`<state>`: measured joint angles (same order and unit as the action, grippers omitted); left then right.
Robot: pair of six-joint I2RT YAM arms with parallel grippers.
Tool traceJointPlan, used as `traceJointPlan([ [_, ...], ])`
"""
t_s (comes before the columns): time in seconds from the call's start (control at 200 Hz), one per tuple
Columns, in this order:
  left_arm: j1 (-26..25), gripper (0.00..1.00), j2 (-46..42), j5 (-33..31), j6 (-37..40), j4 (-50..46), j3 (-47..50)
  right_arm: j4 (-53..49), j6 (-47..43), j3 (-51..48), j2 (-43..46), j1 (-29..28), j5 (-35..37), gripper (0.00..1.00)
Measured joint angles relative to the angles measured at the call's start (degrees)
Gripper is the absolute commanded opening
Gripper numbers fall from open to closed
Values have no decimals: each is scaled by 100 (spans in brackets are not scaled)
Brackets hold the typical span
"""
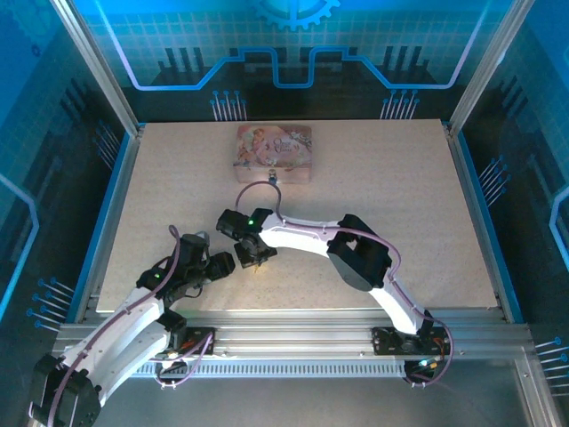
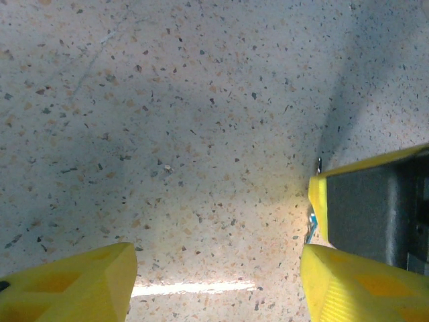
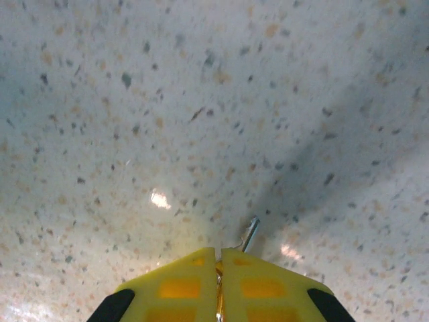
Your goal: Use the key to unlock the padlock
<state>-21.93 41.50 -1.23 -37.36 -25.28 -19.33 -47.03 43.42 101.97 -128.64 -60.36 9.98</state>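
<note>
Right claw (image 3: pixel 218 255) clenched on key (image 3: pixel 250 235), bare sliver showing, low over table's (image 1: pixel 400 205) near-left part, left claw (image 2: pixel 218 268) released beside it; risk: thin pinch lets key twist or drop before padlock (image 1: pixel 272 181), seemingly at tin's (image 1: pixel 274 153) front.

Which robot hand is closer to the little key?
Right. The right gripper is shut on the key, which pokes from its tips; the left gripper hangs open just beside it.
</note>
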Motion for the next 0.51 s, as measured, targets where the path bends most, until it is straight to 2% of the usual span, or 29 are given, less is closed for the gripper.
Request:
traceJointPlan([
  [0.29, 0, 67, 0, -2, 0, 0, 0, 234, -304, 0, 0, 129, 48, 4],
  [0.505, 0, 68, 0, -2, -4, 2, 0, 444, -457, -111, 2, 129, 46, 9],
])
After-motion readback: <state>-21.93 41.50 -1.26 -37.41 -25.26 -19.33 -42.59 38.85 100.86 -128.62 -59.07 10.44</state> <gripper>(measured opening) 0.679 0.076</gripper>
